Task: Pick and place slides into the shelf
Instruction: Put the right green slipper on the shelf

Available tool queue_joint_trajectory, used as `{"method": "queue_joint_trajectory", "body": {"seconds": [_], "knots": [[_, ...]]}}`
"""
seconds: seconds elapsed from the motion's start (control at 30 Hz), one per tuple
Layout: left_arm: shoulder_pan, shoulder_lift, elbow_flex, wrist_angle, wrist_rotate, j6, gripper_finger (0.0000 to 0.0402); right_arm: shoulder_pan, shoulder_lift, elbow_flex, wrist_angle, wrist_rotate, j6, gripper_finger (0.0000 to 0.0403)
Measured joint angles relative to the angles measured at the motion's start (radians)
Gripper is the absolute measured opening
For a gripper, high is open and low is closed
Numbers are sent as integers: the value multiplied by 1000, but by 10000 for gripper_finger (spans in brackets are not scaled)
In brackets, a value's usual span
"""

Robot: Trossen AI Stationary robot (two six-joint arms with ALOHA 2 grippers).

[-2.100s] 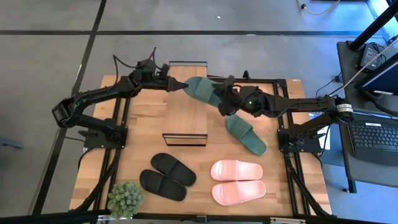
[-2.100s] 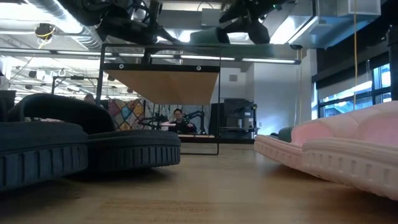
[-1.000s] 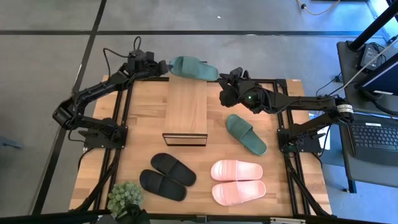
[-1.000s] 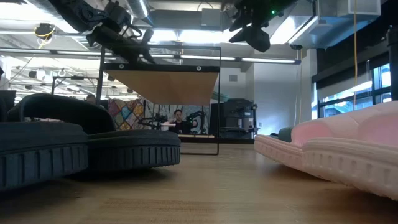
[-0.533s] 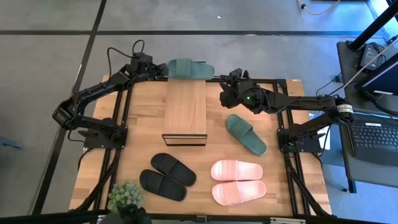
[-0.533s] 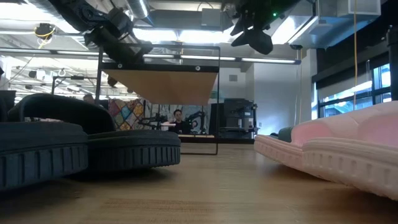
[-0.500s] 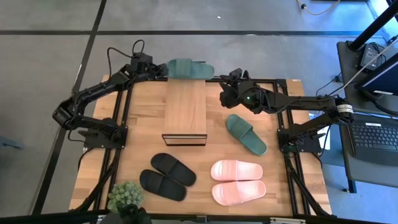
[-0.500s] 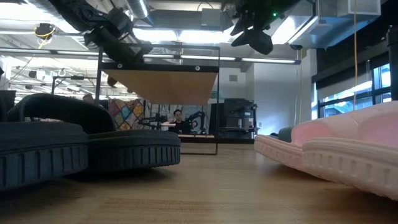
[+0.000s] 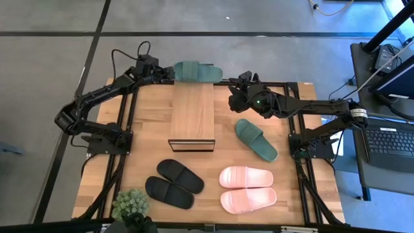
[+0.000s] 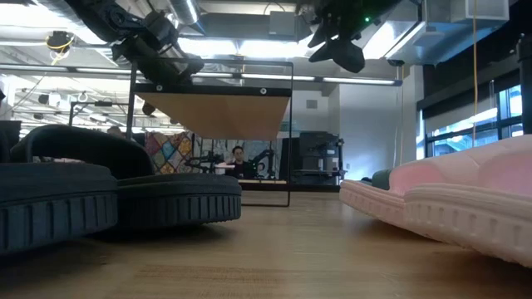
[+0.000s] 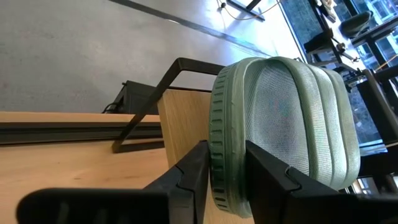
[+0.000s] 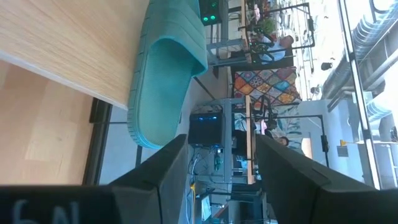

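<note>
The left gripper (image 9: 169,72) is pinched on the edge of a dark green slide (image 9: 198,71), which sticks out sideways from its fingertips toward the right arm. In the left wrist view the two dark fingers (image 11: 186,180) clamp the ribbed sole rim of the held slide (image 11: 283,134), one on each side. This slide sits at the far end of the shelf (image 9: 192,115), and from above it seems to overhang the far edge of the plank top; whether it rests on the wood or is held just above it cannot be told.

The right gripper (image 9: 238,82) hangs just beyond the slide's other end, close to it but apart, with its fingers spread and nothing between them. Its wrist view looks between those parted fingers (image 12: 161,171) at the green slide (image 12: 163,74) lying along the edge of the plank.

Six slides show in all. Two are dark green: the one in the left gripper, and a second green slide (image 9: 255,139) lying on the table (image 9: 145,136) below the right gripper, toward the near side. Two black slides (image 9: 173,183) lie side by side well nearer the front edge than the left gripper. Two pale pink slides (image 9: 247,188) lie side by side near the front, on the right arm's side. One potted plant (image 9: 130,206) stands at the front corner on the left arm's side.
</note>
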Motion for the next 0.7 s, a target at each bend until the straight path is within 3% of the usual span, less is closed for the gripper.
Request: {"method": "queue_joint_trajectory", "body": {"seconds": [0.43, 0.7], "knots": [[0, 0, 0, 0, 5, 0, 91, 0, 0, 0, 0, 0, 0, 189], [0, 0, 1, 0, 6, 0, 147, 0, 0, 0, 0, 0, -1, 189]]}}
